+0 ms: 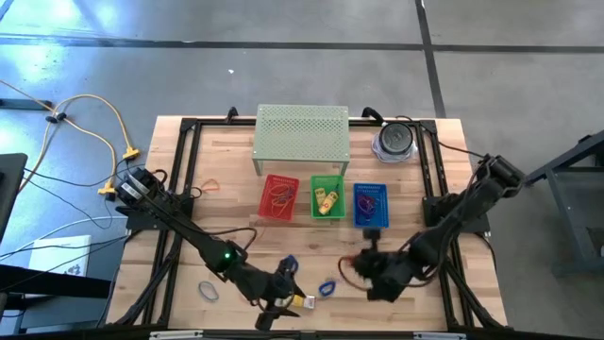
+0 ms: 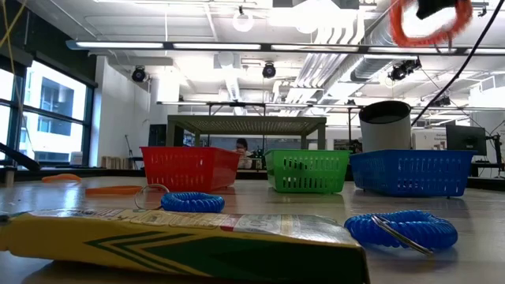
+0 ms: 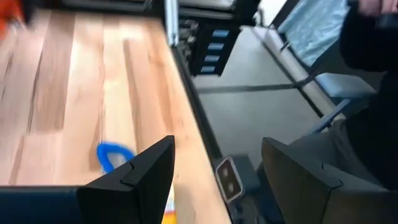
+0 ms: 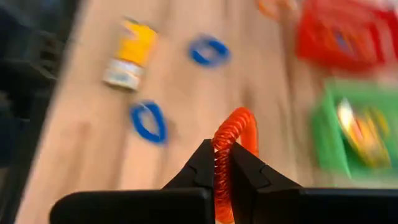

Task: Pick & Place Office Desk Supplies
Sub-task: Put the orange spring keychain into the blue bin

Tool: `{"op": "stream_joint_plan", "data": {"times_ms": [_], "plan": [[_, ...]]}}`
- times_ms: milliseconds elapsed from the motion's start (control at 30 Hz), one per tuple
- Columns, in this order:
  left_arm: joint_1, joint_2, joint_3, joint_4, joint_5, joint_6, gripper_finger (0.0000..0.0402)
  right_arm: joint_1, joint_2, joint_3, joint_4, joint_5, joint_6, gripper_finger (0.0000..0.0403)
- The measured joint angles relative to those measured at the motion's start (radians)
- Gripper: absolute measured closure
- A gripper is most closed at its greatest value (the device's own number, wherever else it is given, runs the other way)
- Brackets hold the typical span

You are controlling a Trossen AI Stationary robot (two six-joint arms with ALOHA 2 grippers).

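Observation:
My right gripper is shut on an orange coiled band loop, which also shows in the high view and high above the table in the low view. My left gripper is open at the table's near edge, next to a yellow box lying flat on the wood; whether it touches the box, I cannot tell. Blue coiled loops lie flat on the table. Red, green and blue baskets stand mid-table. My right gripper pinches one side of the orange loop's coil between its two fingertips. The rest of the loop sticks out past the fingertips. The loop is lifted clear of the table.
A green perforated shelf stands at the far edge, with a grey cylinder to its right. Another orange loop lies left of the red basket. The black frame rails run along the table's sides.

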Motion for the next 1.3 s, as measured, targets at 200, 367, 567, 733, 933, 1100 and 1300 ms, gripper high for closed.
{"op": "stream_joint_plan", "data": {"times_ms": [200,367,567,733,933,1100,1300], "plan": [[0.0,-0.009,0.0,-0.118,-0.006,-0.129,0.0173,-0.093,-0.062,0.0,-0.281,-0.03,0.298,0.0395],[0.0,-0.023,0.0,-0.175,-0.008,-0.169,0.0177,-0.23,-0.077,0.0,-0.441,-0.102,0.352,0.0395],[-0.012,-0.024,0.0,-0.193,-0.008,-0.152,0.0178,-0.428,-0.075,-0.032,-0.45,-0.206,0.229,0.0395],[-0.036,-0.024,0.0,-0.243,0.029,-0.21,0.0178,-0.569,-0.074,-0.105,-0.392,-0.309,0.103,0.0395],[-0.068,-0.024,0.0,-0.32,0.073,-0.25,0.0178,-0.664,-0.074,-0.208,-0.281,-0.365,0.08,0.0395],[-0.083,-0.024,0.0,-0.348,0.068,-0.274,0.0178,-0.689,-0.068,-0.242,-0.258,-0.35,0.083,0.0391],[-0.087,-0.024,0.0,-0.352,0.067,-0.288,0.0178,-0.695,-0.067,-0.249,-0.222,-0.351,0.086,0.0326]]}}
